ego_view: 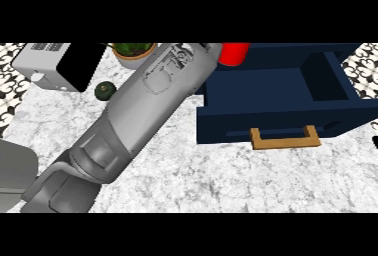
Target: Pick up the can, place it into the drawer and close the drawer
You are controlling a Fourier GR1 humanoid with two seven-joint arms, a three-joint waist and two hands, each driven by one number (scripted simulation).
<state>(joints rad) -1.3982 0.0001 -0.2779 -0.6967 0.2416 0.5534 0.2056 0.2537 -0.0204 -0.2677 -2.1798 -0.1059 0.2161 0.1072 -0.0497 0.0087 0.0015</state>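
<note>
A red can [235,53] shows at the top edge of the picture, above the back left corner of the open navy drawer [221,102]; only its lower part is in view. A big grey forearm [140,110] runs slantwise from the lower left up to the can, and its wrist end sits right beside the can. From where it enters I take it for my left arm. Its hand is cut off by the top edge, so no grip can be seen. The drawer's inside is dark blue with nothing in it, and its wooden handle [285,138] faces me. My right hand does not show.
A white and black appliance [55,65] stands at the back left. A potted plant [133,51] stands beside the forearm, and a dark green fruit [105,89] lies in front of it. The marbled counter [244,175] stretches in front of the drawer. A grey arm part [15,170] fills the left edge.
</note>
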